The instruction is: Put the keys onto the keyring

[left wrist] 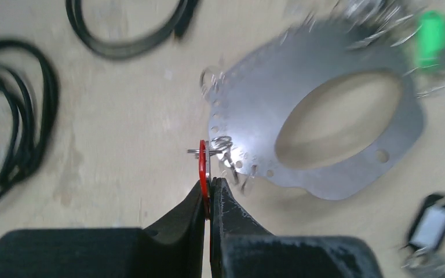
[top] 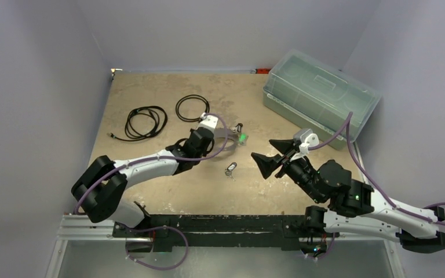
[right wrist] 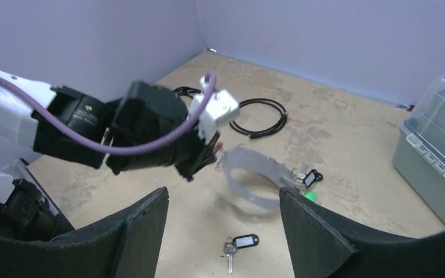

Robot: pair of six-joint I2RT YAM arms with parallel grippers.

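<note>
Left claw clamped on red key, pale oval keyring, right claw apart.

The keyring is pale silver, its rim dotted with a row of small holes. The key head is red, and the jaws of the left gripper are black. Another key head is bright green. The loose tag is black with a white label. The cable is black, and the tabletop is a blotchy tan.

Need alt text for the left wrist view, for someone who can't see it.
The left gripper pinches a red key edge-on at the rim of the keyring, a flat silver oval with a hole-dotted edge. A green key sits at its far edge; black cables lie left.
</note>
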